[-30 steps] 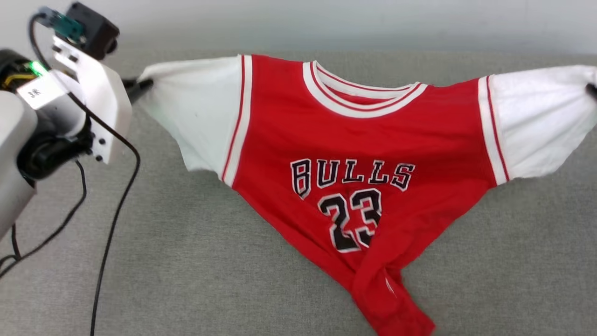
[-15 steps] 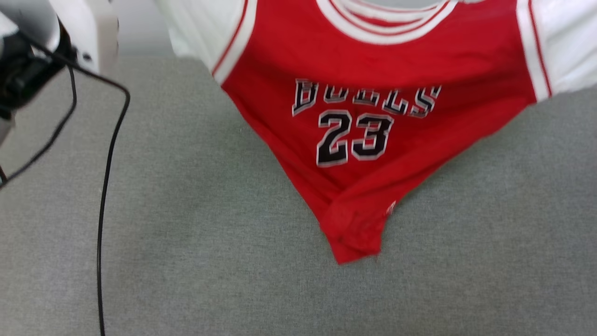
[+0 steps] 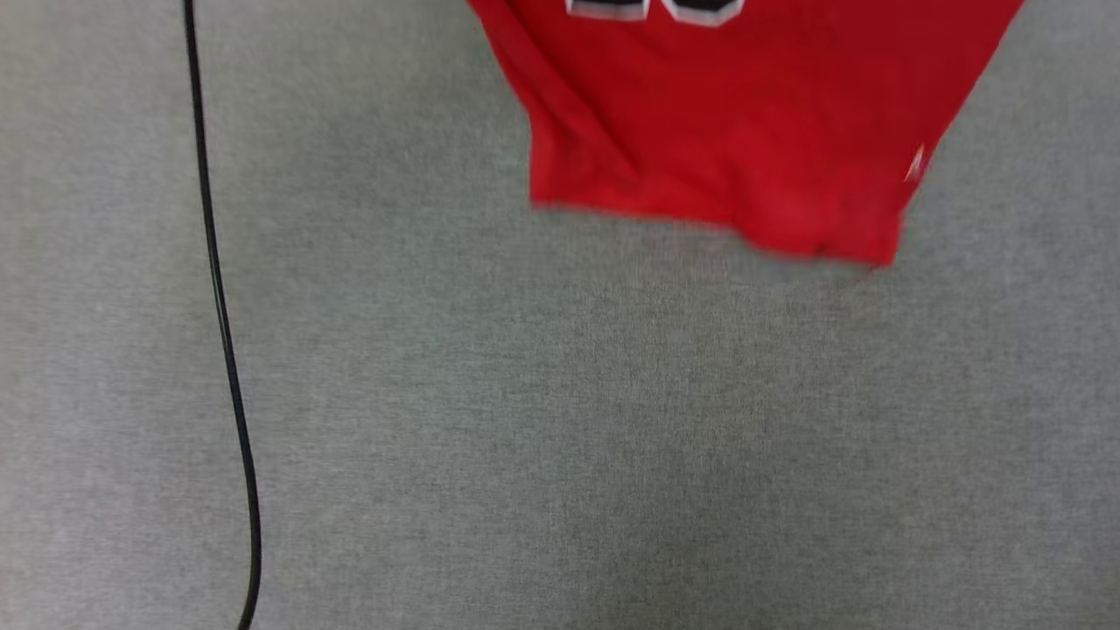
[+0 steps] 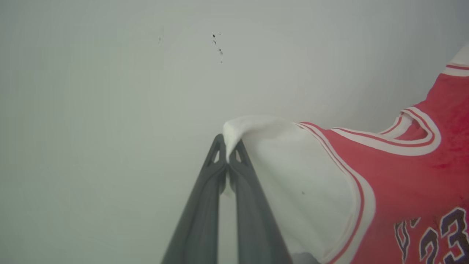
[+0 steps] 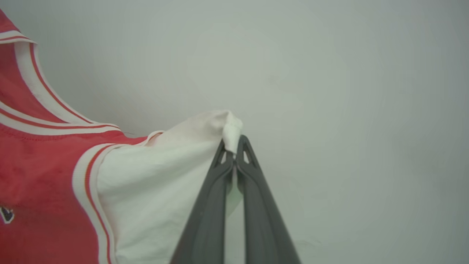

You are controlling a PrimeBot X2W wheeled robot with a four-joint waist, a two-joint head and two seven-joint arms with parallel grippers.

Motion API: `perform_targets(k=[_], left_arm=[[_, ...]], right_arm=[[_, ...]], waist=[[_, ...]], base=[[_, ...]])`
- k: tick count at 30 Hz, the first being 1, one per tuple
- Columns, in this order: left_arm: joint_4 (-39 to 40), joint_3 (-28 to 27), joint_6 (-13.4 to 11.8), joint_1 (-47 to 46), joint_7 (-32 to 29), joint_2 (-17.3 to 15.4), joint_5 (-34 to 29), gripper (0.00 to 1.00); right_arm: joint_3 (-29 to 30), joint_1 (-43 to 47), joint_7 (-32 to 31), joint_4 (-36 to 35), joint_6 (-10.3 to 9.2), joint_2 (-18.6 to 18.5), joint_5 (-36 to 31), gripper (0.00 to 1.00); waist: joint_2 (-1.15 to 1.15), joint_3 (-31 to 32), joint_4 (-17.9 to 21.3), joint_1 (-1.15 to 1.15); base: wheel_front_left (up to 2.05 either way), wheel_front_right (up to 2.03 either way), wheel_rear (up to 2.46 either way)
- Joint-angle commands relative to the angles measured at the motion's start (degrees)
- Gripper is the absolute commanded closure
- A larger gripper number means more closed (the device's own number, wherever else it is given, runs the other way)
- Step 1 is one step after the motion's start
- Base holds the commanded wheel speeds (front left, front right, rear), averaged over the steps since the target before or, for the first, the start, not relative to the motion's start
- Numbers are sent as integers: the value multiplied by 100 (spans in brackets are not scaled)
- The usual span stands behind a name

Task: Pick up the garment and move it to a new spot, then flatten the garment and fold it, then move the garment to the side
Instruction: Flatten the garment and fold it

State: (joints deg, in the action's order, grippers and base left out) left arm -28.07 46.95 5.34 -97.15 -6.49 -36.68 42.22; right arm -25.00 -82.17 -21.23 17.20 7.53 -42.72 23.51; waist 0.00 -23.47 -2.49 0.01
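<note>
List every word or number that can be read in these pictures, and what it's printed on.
"23": black, white-edged digits on the red chest of the shirt, left wrist view, partly cut by the edge.
Lettering above it: cropped, unreadable.
Head view: the digits' bottom edges at the top border, unreadable.
Right wrist view: a scrap of one letter, unreadable.

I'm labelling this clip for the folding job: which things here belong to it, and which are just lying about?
Part of the job:
- the garment, hanging
- the left gripper, shut on the garment
- the right gripper, shut on the garment

Just lying about:
- the black cable, at the head view's left
- the grey surface below
</note>
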Motion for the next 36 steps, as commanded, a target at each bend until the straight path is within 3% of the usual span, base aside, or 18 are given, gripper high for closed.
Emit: perform_targets(k=[1, 11, 19, 29, 36], left_arm=[[-133, -68, -1, -228, 108, 32, -46, 100], [-1265, -274, 96, -1599, 1037, 380, -368, 100], [-1999, -179, 185, -1750, 1398, 563, -222, 100], [-2395, 185, 205, -1070, 1754, 590, 158, 100], [-2214, 424, 206, 97, 2054, 517, 646, 100]], right_arm=[[-53, -306, 106, 157, -8, 113, -78, 100], [-420, -2090, 938, 1528, -8, 702, -559, 100], [-753, -2689, 1390, 2433, -8, 932, -532, 100], [-1462, -2289, 1864, 3035, -8, 1012, -150, 100], [-2332, -1364, 2218, 2909, -9, 919, 338, 100]], waist=[[0, -316, 100, -1], [0, -627, 198, -1], [0, -884, 183, -1], [0, -1043, 152, -1], [0, -659, 93, -1]], base=[[0, 0, 0], [0, 0, 0], [0, 0, 0], [0, 0, 0], [0, 0, 0]])
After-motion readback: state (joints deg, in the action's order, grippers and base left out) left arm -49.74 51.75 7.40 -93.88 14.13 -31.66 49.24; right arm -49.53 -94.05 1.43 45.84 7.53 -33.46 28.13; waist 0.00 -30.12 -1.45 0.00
